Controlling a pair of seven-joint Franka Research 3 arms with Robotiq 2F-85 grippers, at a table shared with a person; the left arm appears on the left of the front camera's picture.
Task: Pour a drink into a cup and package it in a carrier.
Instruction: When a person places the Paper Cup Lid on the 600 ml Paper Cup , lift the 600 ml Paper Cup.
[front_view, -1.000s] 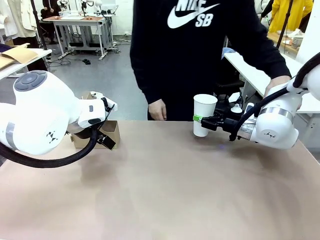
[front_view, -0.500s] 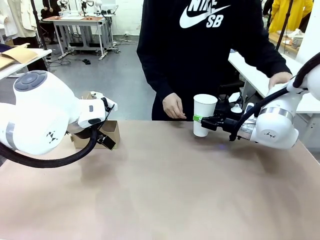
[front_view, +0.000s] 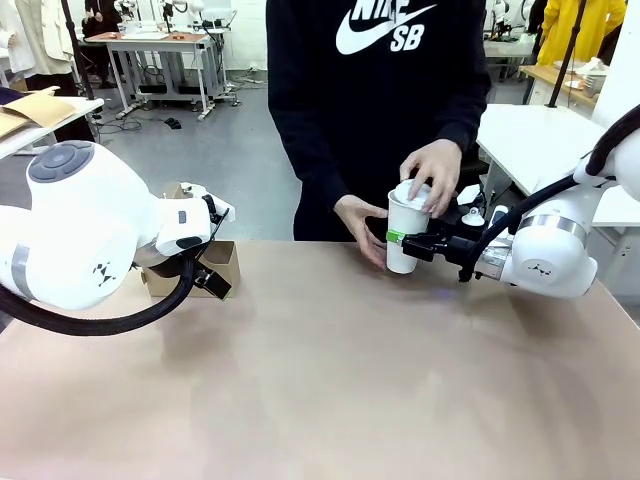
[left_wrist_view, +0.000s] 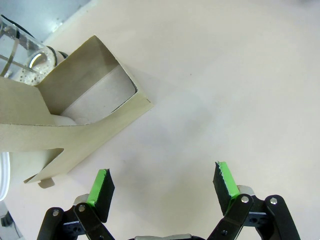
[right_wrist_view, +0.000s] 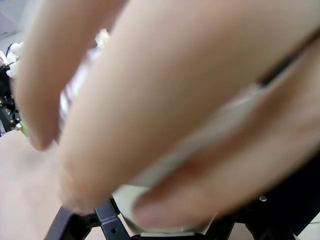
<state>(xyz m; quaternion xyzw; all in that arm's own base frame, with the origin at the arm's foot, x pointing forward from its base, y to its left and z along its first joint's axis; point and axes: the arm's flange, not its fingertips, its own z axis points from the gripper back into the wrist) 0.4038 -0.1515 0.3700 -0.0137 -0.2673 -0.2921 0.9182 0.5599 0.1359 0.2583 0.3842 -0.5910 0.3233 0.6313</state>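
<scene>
Left arm low at left of table (front_view: 330, 390), wrist pointing down. Left gripper (left_wrist_view: 162, 186) jaws wide, empty, over bare tabletop just beside carrier (left_wrist_view: 75, 132). Right arm reaching in level from right. Right gripper (front_view: 400, 238) clamped on cup (front_view: 402, 256) mid-body, cup upright at far side of table. Person's hand (front_view: 433, 172) pressed over cup top, other hand (front_view: 360, 226) against cup side.
</scene>
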